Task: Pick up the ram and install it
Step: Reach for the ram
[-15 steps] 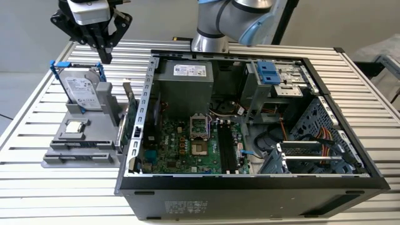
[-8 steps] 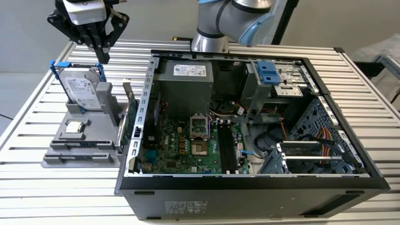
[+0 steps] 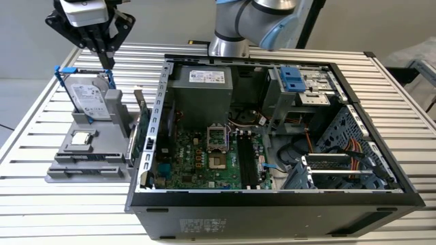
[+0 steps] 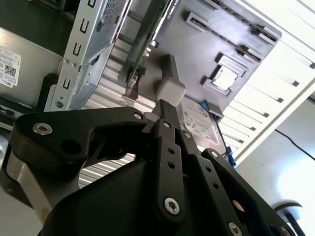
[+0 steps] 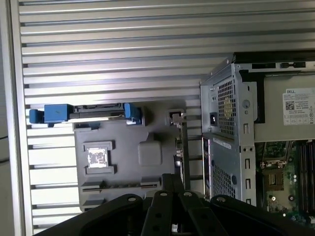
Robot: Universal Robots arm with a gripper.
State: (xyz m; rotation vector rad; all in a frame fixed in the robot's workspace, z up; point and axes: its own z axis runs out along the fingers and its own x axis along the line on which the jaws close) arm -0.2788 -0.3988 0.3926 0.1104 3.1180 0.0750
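Note:
My gripper (image 3: 107,62) hangs above the grey parts holder (image 3: 81,168) at the exterior view's left, over the upright hard drive (image 3: 89,97). Its black fingers meet at the tips, shut, with nothing between them, as both wrist views show (image 4: 163,105) (image 5: 172,179). The ram stands at the holder's front. The open computer case (image 3: 272,201) lies to the right, with the green motherboard (image 3: 197,158) and its long black slots (image 3: 246,161) exposed. The holder (image 5: 123,162) lies straight below the fingers.
A processor chip (image 3: 80,138) lies in a recess of the holder. A green expansion card (image 3: 143,132) with a metal bracket stands between holder and case. The arm's base (image 3: 235,30) stands behind the case on the slatted metal table (image 3: 41,204).

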